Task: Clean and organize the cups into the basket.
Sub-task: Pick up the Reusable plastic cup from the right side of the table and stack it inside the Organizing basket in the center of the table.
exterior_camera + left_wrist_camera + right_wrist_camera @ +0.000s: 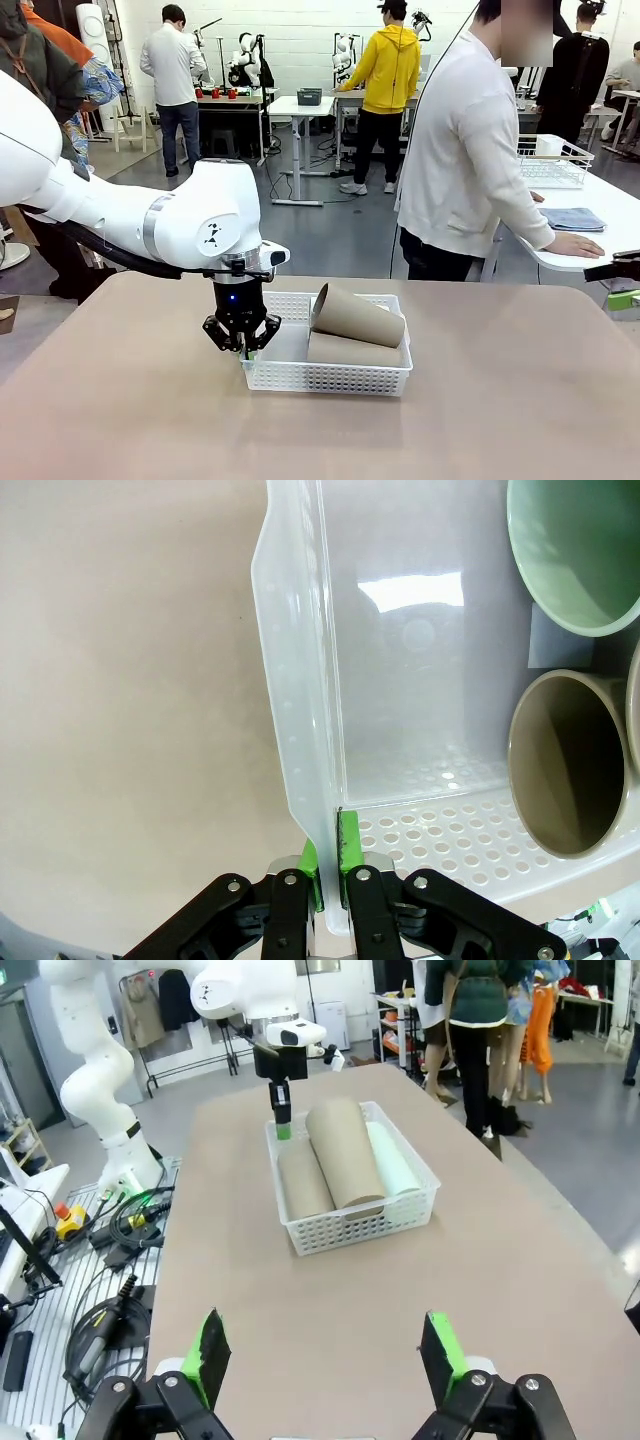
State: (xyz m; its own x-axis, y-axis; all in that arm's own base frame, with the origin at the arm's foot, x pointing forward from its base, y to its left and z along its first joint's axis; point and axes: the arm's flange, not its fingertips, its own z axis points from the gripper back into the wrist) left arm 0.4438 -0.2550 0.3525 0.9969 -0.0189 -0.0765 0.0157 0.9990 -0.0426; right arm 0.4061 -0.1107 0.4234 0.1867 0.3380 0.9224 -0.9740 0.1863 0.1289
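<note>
Green pads (320, 865) of my left gripper (328, 870) pinch the basket (300, 730) wall. Cups (357, 315) lie inside, just past it. Pull too fast & basket tips, cups roll out.

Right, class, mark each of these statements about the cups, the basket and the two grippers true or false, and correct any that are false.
1. The left gripper is shut on the basket wall. True.
2. The cups stand upright in the basket. False: they lie on their sides, one tan cup resting on top of the others.
3. The right gripper is open and holds nothing. True.
4. The mint green cup sits on the table beside the basket. False: it lies inside the basket.
5. The right gripper is touching the basket. False: it is well apart from it, over bare table.
</note>
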